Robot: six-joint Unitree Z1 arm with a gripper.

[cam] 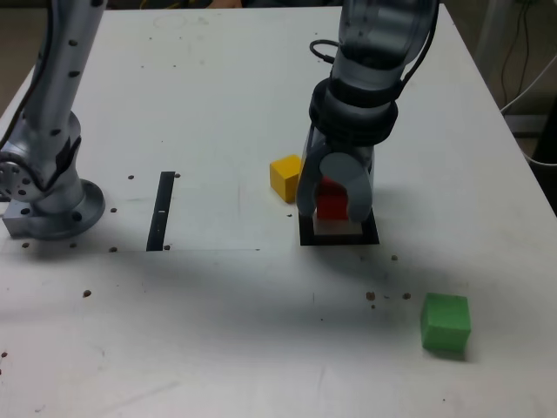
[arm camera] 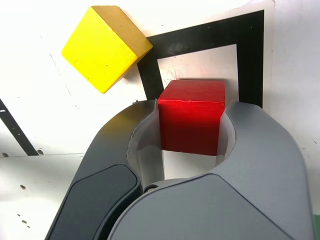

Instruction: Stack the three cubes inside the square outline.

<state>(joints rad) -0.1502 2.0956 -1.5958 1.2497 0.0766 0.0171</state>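
Red cube (arm camera: 191, 125) is sitting within the square outline (arm camera: 250, 65) — presumably as the stack's base. Gripper (arm camera: 192, 106) is clamping its sides, apparently for placement.

White table (cam: 200, 348), surface matt, lightly marked. Exterior view, clock face centred on the frame: narrow black strip (cam: 161, 211) flat at nine o'clock, its long side running roughly twelve to six. Thin seam (cam: 218, 250) just past its near end. Brown specks (cam: 87, 294) at eight; more near five. White cable (cam: 529, 85) at two, off the table. Wrist view: strip partly visible, specks near it.
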